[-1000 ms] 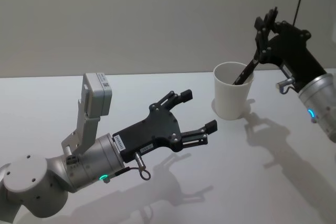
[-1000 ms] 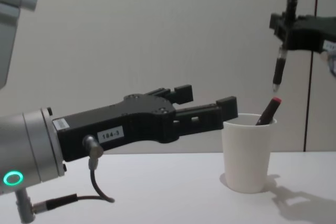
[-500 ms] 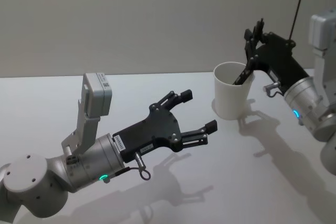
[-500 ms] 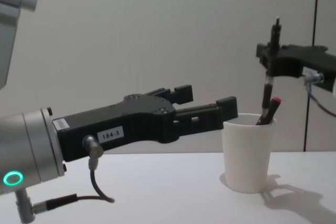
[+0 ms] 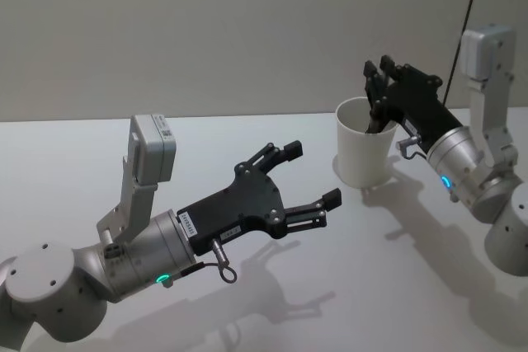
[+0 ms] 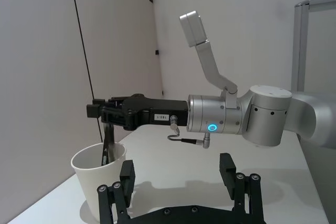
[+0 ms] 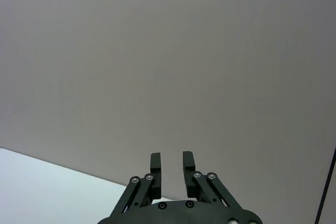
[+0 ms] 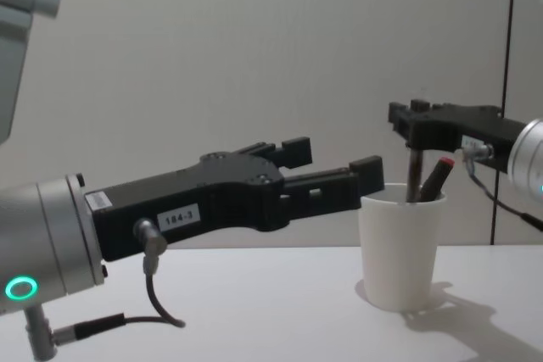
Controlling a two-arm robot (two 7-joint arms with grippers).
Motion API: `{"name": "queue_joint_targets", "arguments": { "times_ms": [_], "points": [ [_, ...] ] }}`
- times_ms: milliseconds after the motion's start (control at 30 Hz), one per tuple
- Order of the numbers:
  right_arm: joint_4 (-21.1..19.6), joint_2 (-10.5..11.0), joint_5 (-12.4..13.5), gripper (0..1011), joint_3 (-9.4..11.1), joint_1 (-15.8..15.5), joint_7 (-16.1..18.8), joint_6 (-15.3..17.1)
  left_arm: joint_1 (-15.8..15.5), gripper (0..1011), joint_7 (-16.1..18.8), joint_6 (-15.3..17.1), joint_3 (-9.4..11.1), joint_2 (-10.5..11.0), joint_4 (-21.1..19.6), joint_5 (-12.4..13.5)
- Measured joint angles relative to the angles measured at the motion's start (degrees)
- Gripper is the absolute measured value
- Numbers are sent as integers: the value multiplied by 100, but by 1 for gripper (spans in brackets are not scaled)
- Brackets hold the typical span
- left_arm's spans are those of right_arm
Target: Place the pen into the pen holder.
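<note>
The right tool [image 5: 381, 92] reaches level over the mouth of the pen holder [image 5: 363, 158], its jaws drawn in to a narrow gap and, as far as the chest and left wrist views show, opening, with the pen [image 8: 414, 174] just let go. The pen is dropping upright, with its lower part already below the rolled rim. The holder stands on the worktop [image 5: 371, 286] at the far right, and a second, red-capped pen [image 8: 439, 174] leans inside it against the rim, just beside the one dropping in. The left tool [image 5: 309, 175] hovers wide open and empty above the middle of the worktop, well apart from the holder. The holder is a light paper cup, so I judge the main risk to be a sideways push. If the tool drifts while the pen is inside, or comes low enough to catch the rim, the cup could slide or tip. The dropping pen could also jam against the leaning one. Now that it is let go, it may land hard and rock the cup. Compared with half a second ago, the right tool has come lower and closer over the cup, and the pen has gone deeper. The left tool, the cup and the red-capped pen are unchanged.
</note>
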Motion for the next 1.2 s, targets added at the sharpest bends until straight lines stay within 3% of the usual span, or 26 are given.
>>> {"name": "queue_joint_targets", "arguments": {
  "times_ms": [233, 400, 867, 1200],
  "points": [
    [103, -44, 18, 396, -18, 44, 24, 27, 0, 1001, 0, 0, 0, 0, 0, 0],
    [154, -67, 29, 607, -27, 64, 35, 42, 0, 1001, 0, 0, 0, 0, 0, 0],
    [89, -64, 93, 984, -19, 50, 67, 53, 0, 1001, 0, 0, 0, 0, 0, 0],
    [-255, 41, 259, 1002, 32, -112, 80, 65, 0, 1001, 0, 0, 0, 0, 0, 0]
  ]
}}
